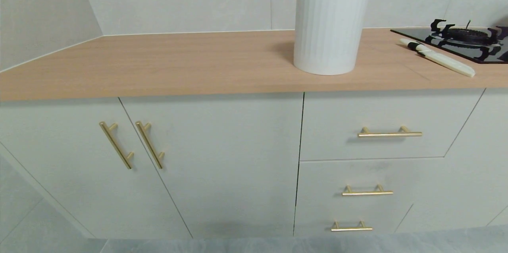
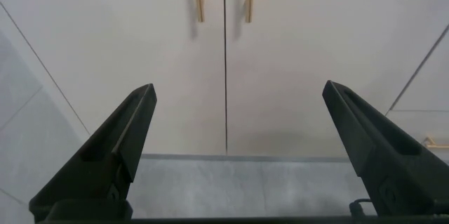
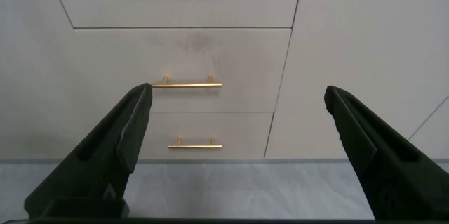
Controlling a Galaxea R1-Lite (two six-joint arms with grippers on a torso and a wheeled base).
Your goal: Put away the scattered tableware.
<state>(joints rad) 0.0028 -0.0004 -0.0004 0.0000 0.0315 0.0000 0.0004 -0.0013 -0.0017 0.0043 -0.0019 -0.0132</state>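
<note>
Hanging by the cabinet fronts [image 1: 218, 158] with left gripper [image 2: 238, 92] and right gripper [image 3: 238, 92] spread wide and empty, well apart from the knife [image 1: 436, 56] on the countertop [image 1: 178, 62] by the stove [image 1: 464, 39], likely risking a knock against the white canister [image 1: 329, 23] reaching up.

One knife [image 1: 436, 56], one vase [image 1: 329, 19] — three drawers [image 1: 381, 126], two doors [image 1: 214, 158].

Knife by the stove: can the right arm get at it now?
Probably, once raised. The knife lies uncovered on the counter, clear of the vase; the open right gripper sits low, facing the drawers.
</note>
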